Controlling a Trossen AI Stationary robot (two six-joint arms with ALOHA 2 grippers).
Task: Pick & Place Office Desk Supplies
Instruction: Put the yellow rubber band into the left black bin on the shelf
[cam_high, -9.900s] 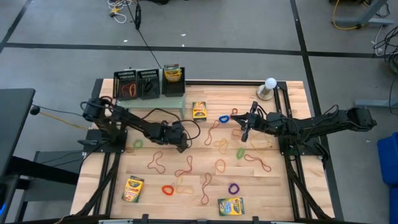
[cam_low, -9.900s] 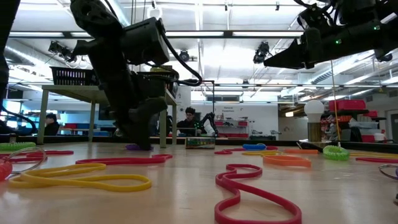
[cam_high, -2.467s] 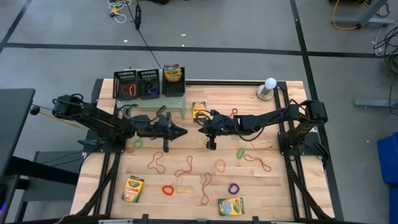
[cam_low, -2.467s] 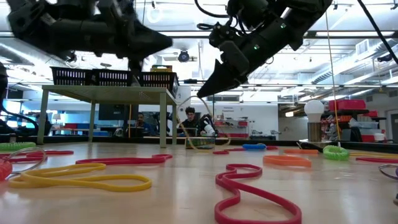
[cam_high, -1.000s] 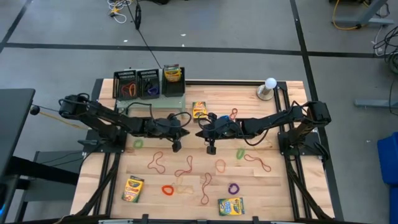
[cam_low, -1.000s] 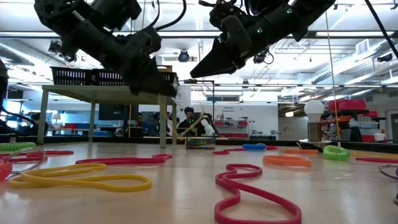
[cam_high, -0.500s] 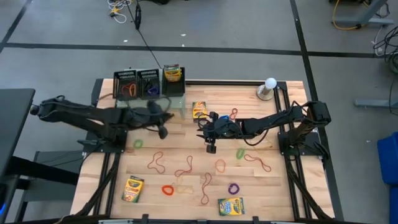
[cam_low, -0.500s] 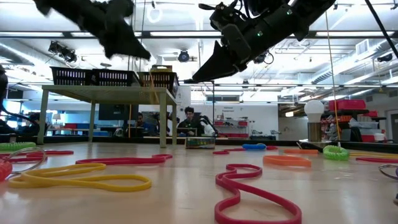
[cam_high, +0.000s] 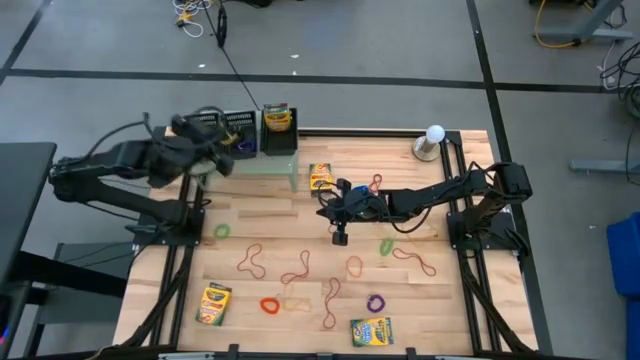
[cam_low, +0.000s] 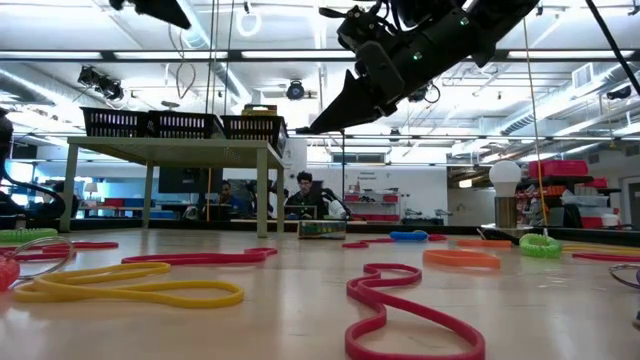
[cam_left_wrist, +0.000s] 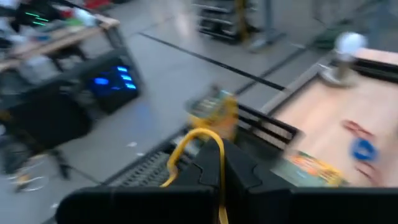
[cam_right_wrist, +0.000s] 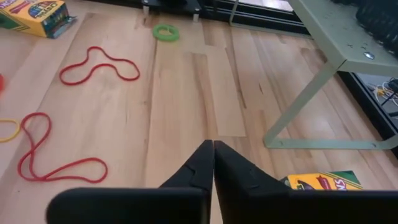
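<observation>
My left gripper (cam_high: 230, 150) is raised over the black mesh trays (cam_high: 222, 122) at the table's far left, shut on a yellow rubber band (cam_left_wrist: 186, 140). The trays stand on the pale green stand (cam_high: 272, 166), one holding a crayon box (cam_high: 277, 120). My right gripper (cam_high: 322, 206) hovers shut and empty above the table's middle, near a crayon box (cam_high: 320, 177) lying flat. Several coloured rubber bands (cam_high: 300, 272) lie on the wood, along with two more crayon boxes (cam_high: 214, 303) (cam_high: 371, 331). My left gripper pinches the yellow rubber band between its two shut fingers (cam_left_wrist: 239, 174). One strand (cam_left_wrist: 220, 163) runs through the pinch, and the loop (cam_left_wrist: 180, 149) arches out past the fingertips, lifted clear of the table.
A white globe (cam_high: 433, 138) on a grey base stands at the far right corner. The stand's leg (cam_right_wrist: 311, 81) is ahead of my right gripper. Bare wood (cam_right_wrist: 186, 106) lies below it. In the low view, people sit in the room beyond the table.
My left gripper has risen from the table's middle and swung toward the far left, over the mesh trays, carrying the yellow band lifted clear. My right arm has moved toward the table's middle and a little lower.
</observation>
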